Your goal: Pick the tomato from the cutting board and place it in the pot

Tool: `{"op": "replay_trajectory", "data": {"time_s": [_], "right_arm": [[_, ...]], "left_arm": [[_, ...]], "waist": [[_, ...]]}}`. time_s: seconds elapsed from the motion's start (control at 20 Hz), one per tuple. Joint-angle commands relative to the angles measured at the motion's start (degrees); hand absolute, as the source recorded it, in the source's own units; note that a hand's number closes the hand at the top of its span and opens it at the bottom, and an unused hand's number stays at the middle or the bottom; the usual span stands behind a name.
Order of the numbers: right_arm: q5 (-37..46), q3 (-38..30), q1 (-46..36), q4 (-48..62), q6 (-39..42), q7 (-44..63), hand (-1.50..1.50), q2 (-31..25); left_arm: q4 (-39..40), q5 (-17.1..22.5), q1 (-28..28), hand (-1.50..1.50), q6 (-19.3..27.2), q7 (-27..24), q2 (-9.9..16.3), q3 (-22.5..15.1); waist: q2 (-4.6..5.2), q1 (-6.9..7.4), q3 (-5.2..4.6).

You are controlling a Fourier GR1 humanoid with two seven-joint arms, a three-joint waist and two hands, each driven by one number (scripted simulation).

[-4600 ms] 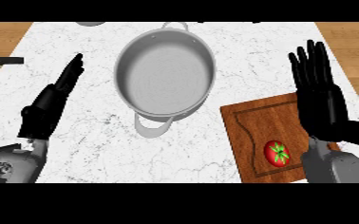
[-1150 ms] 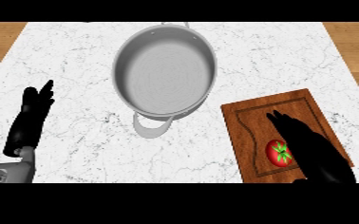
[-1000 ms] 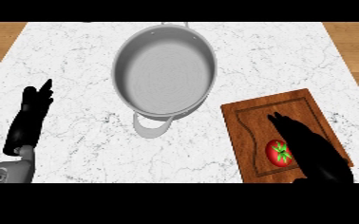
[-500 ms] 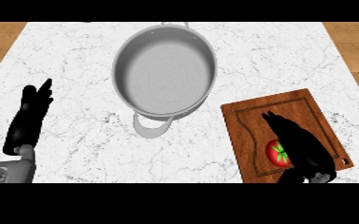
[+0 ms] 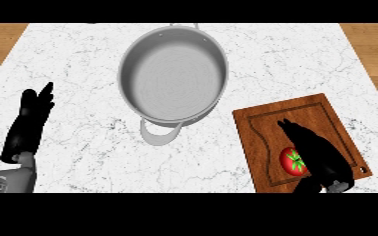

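Over the cutting board [image 5: 260,125], right hand [image 5: 319,152] covers tomato [image 5: 289,161].

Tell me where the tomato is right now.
In the head view, the tomato sits at lower right on the cutting board, beside the right hand.

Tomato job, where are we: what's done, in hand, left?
Done: only the approach. The right hand is over the cutting board, right beside the tomato. In hand: nothing clearly gripped; the tomato sits on the board. Left: grasp, lift, carry to the pot, which holds nothing. The left hand rests open at the view's left edge.
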Motion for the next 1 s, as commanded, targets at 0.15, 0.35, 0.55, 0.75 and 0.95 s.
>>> {"op": "replay_trajectory", "data": {"time_s": [0.15, 0.35, 0.55, 0.75, 0.95], "right_arm": [[4.9, 1.6, -1.7, 9.5, -9.0, -7.7, 1.50, 2.0], [8.9, 4.4, 0.0, 4.0, -11.5, -7.1, 1.50, 2.5], [10.4, 1.9, -0.7, 3.1, -13.3, -10.2, 1.50, -0.2], [11.7, 2.0, -2.0, 0.3, -12.4, -8.0, 1.50, 2.1], [8.7, -5.8, -7.9, 5.6, -10.6, -10.5, 1.50, -0.5]], "left_arm": [[3.2, -0.8, -0.7, 0.00, -0.1, -3.9, -0.8, 1.3], [-0.2, -1.0, -1.0, 0.00, -1.1, 0.6, -0.2, 1.2], [-1.2, 0.4, 0.4, 0.00, -2.8, -0.1, 0.3, 2.4], [3.2, -2.2, -2.4, 0.00, -0.9, -1.3, -1.3, 1.4], [3.0, -1.4, 0.1, 0.00, -0.9, -3.9, -2.4, 2.3]], "waist": [[0.07, 0.02, 0.00], [0.00, -0.04, 0.01], [-0.01, 0.03, 0.00], [0.03, -0.17, -0.01], [0.08, 0.08, -0.01]]}}
